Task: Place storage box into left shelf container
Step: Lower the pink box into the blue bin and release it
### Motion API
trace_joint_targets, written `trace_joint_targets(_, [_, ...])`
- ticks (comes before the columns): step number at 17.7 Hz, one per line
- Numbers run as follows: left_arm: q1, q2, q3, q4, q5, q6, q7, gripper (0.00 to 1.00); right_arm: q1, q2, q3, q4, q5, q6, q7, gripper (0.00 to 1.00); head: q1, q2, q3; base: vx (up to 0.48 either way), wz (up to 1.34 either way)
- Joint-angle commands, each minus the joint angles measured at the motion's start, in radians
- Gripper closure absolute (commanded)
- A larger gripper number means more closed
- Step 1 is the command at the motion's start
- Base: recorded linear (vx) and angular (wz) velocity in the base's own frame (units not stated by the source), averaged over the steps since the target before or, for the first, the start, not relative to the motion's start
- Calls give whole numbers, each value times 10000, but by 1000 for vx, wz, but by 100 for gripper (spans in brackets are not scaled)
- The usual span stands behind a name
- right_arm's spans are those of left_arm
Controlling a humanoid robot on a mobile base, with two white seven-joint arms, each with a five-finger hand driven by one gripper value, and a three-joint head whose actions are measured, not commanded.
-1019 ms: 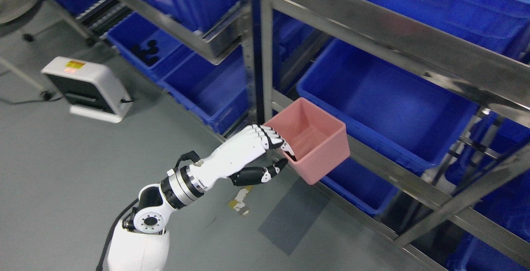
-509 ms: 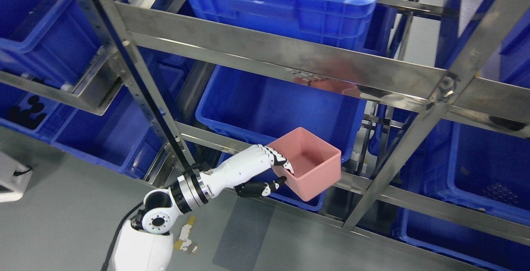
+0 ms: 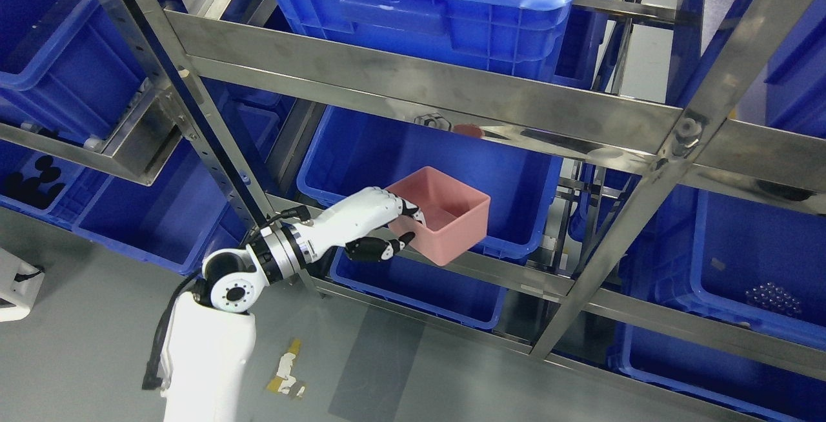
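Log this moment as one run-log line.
left hand: shut on pink storage box | box: upright, empty, over front rim of blue shelf container, not released | right hand: not in view

A steel shelf rack (image 3: 413,90) stands on a grey floor (image 3: 84,351); scraps of tape (image 3: 288,370) lie on the floor.

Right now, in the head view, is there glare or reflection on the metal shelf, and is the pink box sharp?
Head view: the steel crossbeam shows bright glare and a small reddish reflection above the pink storage box; the box and the left hand holding it look sharp; the blue container behind is evenly lit, darker toward the back.
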Motion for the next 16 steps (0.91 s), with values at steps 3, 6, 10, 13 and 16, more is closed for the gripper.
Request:
trace_joint_targets(3, [-1670,176,986,2904,-1778,112,676,96,77,-175,0,-175,-31,-6,7,0,0,0,0,-4,1])
trace_joint_targets(6, [-1994,176,894,3444,-2040,142,1107,89,77,-175,0,-175,-31,-6,7,0,0,0,0,0,0])
trace_joint_targets(10, [-2071,176,375,3614,-2363,295,1917,50,77,-175,0,-175,-31,-6,7,0,0,0,0,0,0])
trace_joint_targets(13, [-2071,176,-347,3614,-2302,923,3510,11,77,-175,0,-175,-31,-6,7,0,0,0,0,0,0])
trace_joint_targets(16, [-2071,176,-502,3568,-1783,894,4098,0,77,-175,0,-175,-31,-6,7,0,0,0,0,0,0])
